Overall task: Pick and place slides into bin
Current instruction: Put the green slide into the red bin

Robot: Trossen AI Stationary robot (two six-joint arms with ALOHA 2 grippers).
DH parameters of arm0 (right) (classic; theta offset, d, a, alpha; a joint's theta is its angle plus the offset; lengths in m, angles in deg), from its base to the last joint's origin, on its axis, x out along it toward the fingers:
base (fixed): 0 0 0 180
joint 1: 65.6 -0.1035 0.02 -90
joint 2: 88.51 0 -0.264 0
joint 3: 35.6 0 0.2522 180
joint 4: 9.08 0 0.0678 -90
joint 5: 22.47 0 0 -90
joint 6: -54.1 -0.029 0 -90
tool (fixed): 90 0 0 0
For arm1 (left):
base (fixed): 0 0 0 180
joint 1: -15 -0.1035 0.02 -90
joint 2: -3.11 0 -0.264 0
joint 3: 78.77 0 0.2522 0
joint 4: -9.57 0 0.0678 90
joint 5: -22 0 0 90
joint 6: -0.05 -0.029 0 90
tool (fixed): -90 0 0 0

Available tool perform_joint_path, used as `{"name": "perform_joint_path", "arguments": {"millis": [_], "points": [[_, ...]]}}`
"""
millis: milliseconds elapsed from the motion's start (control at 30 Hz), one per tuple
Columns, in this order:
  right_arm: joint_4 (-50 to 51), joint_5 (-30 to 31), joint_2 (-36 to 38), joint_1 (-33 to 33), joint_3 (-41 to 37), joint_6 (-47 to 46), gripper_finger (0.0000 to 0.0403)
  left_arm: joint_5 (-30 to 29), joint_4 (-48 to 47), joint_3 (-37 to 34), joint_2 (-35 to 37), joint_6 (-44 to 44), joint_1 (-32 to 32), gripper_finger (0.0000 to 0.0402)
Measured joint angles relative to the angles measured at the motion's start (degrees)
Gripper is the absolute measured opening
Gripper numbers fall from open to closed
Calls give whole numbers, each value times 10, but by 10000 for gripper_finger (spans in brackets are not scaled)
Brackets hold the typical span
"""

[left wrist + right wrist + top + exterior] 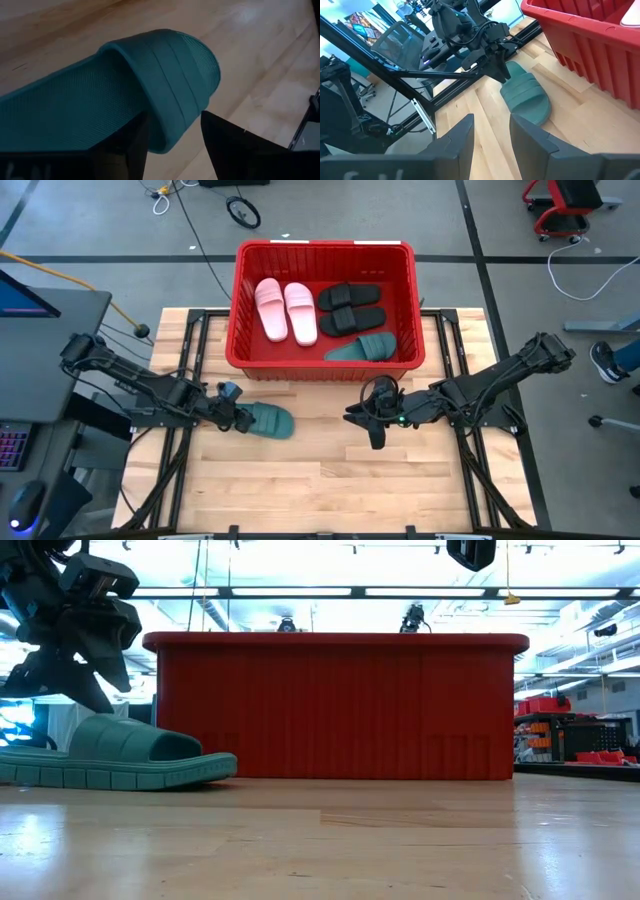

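A dark green slide (268, 421) lies sole down on the wooden table, left of centre and in front of the red bin (325, 246). My left gripper (173, 114) is open and reaches down at it from the left. One finger is over the footbed by the strap and the other is outside the slide's long side. In the bin lie two pink slides (285, 310), two black slides (350, 308) and a second green slide (365, 346). My right gripper (491, 117) hangs open above the table, right of centre, with nothing between its fingers. My left gripper's fingers (225, 145) stand astride the green slide's long side rim (170, 137), where the strap joins it. They slant down from the table's left. I cannot tell whether they touch it. In the low view the slide (120, 755) lies flat on the table.
The bin's front wall (335, 705) stands just behind the slide. Black frame rails (190, 380) run along the table's left and right sides. Bare wood (320, 490) stretches toward the near edge. A monitor and desk (40, 310) stand off the left side.
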Motion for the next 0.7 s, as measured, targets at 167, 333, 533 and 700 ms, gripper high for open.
{"name": "perform_joint_path", "arguments": {"millis": [167, 333, 533, 700], "points": [[2, 0, 0, 0, 0, 7, 130, 0, -3, -1, 0, 0, 0, 181], [4, 0, 0, 0, 0, 14, 130, 0, 6, -26, 0, 34, 0, 187], [4, 0, 0, 0, 0, 14, 130, -8, 51, -36, -1, 32, 0, 179], [4, 0, 0, 0, 0, 13, 130, -10, 73, -36, -1, 17, -16, 175]]}}
